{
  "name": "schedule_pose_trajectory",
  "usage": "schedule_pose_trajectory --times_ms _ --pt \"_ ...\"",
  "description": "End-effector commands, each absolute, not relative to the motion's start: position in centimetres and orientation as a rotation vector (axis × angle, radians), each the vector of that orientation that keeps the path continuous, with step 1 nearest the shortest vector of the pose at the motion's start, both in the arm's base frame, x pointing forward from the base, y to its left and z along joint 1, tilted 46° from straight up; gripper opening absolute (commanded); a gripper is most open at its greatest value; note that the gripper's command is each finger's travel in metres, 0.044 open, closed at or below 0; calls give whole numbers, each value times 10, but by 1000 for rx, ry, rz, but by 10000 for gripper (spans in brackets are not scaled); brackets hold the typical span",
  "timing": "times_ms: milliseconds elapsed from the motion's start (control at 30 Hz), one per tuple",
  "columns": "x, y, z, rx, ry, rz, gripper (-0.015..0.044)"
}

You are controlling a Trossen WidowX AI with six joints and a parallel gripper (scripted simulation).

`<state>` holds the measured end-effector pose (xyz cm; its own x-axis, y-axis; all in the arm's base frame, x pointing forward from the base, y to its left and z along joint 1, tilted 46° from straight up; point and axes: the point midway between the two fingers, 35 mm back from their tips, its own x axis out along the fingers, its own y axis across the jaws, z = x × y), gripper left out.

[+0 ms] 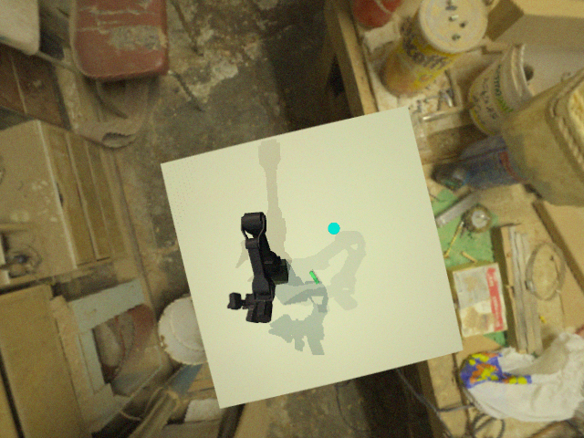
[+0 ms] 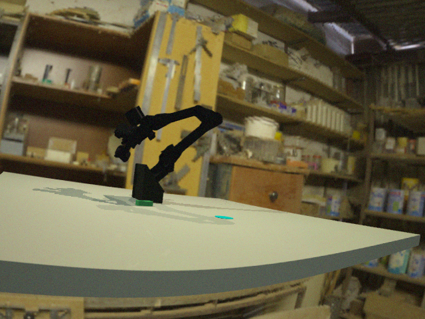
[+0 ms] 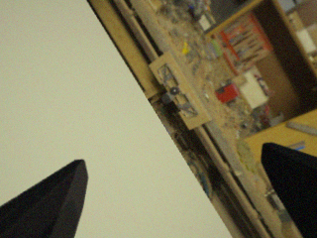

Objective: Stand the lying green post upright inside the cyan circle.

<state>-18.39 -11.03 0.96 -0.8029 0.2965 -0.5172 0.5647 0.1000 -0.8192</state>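
Note:
The green post (image 1: 314,276) (image 2: 144,203) lies on its side on the pale table top, to the right of the arm's base in the top view. The flat cyan circle (image 1: 334,228) (image 2: 224,217) lies apart from it, with nothing standing on it. My gripper (image 3: 174,160) is open, with its two dark fingers wide apart and nothing between them in the wrist view. It is raised well above the table, away from both post and circle. Neither shows in the wrist view. In the top and exterior views its fingers are small and dark against the arm.
The black arm (image 1: 259,264) (image 2: 178,115) is folded, with its elbow raised. Its base (image 1: 280,272) (image 2: 145,185) stands near the post. Arm shadows fall across the table (image 1: 377,164) (image 2: 192,250) (image 3: 59,89), around the post. A table edge shows in the wrist view, with workshop clutter beyond.

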Motion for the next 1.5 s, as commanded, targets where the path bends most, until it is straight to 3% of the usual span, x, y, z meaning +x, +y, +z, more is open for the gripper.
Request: schedule_pose_trajectory --times_ms 0,200,500,900,1200,1467 --pt "-183 -112 9 863 2146 -1763 374" --pt "-136 -161 -23 929 1939 -1490 233" --pt "-16 -196 -49 1168 1705 -1007 233" --pt "153 -170 -25 1675 1583 -478 233" --pt "165 -162 -30 1707 1581 -456 233" --pt "182 -86 -103 1710 1581 -450 233"
